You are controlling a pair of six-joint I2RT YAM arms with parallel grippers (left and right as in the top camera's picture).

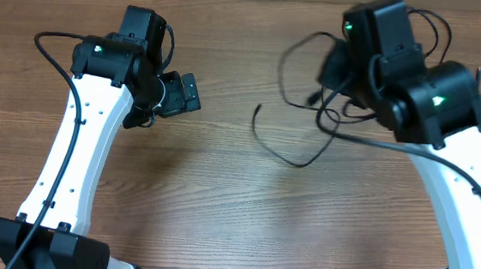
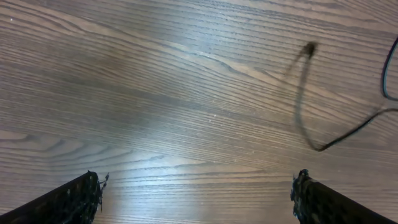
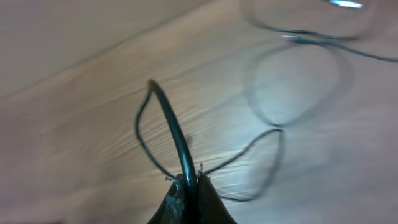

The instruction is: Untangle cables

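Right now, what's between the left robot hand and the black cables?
Nothing, just bare wooden table. The overhead view shows that stretch between the left gripper and the cables, and the left wrist view shows bare wood too.

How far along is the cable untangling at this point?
Done: nothing yet. The cables lie looped over one another near the right arm. In hand: the right gripper is shut on one of them. The left gripper is open and empty over the bare table. Left: pulling the loops apart and laying each one out separately.
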